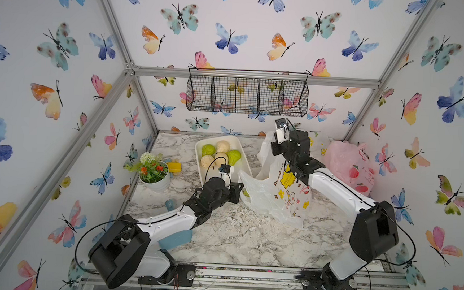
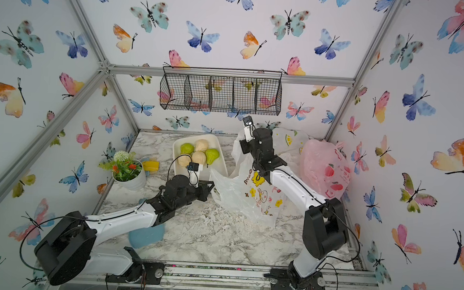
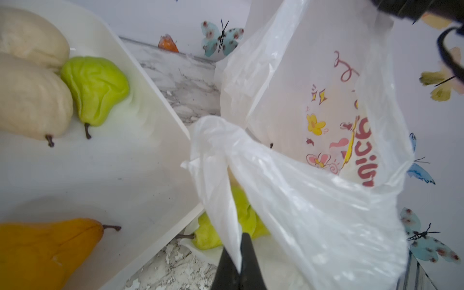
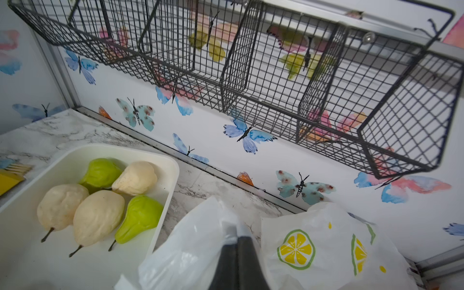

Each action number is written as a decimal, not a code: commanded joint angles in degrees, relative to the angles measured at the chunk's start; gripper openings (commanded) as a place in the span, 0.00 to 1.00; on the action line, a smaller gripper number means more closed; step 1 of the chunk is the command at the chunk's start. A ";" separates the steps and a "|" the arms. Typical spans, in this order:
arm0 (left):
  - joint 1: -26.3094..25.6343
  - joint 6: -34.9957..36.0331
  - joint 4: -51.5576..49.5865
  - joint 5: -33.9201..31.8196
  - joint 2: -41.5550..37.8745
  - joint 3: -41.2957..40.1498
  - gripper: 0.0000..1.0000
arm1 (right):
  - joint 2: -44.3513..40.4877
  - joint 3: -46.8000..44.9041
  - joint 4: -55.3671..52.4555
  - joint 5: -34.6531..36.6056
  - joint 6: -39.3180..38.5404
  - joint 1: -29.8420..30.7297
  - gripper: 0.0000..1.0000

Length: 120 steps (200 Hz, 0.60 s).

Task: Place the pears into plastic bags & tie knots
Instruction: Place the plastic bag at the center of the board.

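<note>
The left arm [image 1: 168, 220] lies low across the marble-patterned bench [image 1: 247, 243] from its near left corner, forearm almost level. The left hand [image 3: 239, 261] is clamped on a gathered edge of the translucent white bunny-print plastic bag [image 1: 285, 198]. Beside it, toward the far edge, the white rectangular tray [image 4: 100, 271] holds three cream-white and two green toy pears [image 4: 98, 216] — plus an orange-yellow pear [image 3: 37, 251]. Another green pear [image 3: 207, 237] lies at the bag's mouth. The right arm [image 1: 338, 191] reaches from the near right corner, wrist raised, and the right hand [image 4: 237, 253] is pinched shut on the bag's upper edge. Behind sit the white lemon-slice bag [image 4: 326, 246] and — in the far right corner — the bulging pink fruit-print bag [image 1: 345, 163].
</note>
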 commanded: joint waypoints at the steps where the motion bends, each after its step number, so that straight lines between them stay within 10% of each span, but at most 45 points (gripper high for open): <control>1: -0.34 6.87 -5.26 -2.82 -3.68 4.04 0.00 | -3.09 -3.26 2.01 -2.84 4.36 -0.31 0.03; 120: -0.27 22.84 -18.46 5.46 -8.25 26.76 0.00 | -22.86 -1.70 -28.98 1.84 25.94 -2.79 0.02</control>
